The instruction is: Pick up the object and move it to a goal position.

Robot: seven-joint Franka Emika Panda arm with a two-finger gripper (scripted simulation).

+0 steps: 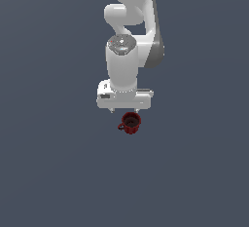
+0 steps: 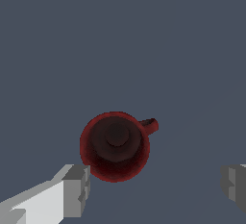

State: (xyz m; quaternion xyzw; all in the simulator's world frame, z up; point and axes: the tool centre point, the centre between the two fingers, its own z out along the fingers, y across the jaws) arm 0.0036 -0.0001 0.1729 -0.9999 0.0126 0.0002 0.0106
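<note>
One smooth white arm [image 1: 127,50] with rounded, glossy links reaches down over a flat, matte grey-blue floor [image 1: 48,172], and its wide box-shaped gripper [image 1: 125,110] hangs with the jaws spread far apart, holding nothing. Just under it stands the mug [image 1: 130,122], small, round and dark red, upright on the floor, with a dark inside and a little handle [image 2: 150,125]; in the wrist view one blocky grey finger [image 2: 76,189] is close beside its rim, while the other is well apart.

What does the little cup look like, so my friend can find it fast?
Find the big white robot arm against the plain grey-blue floor. Right below its open gripper sits the mug. It is the only red thing: small, dark inside, with a tiny side handle.
</note>
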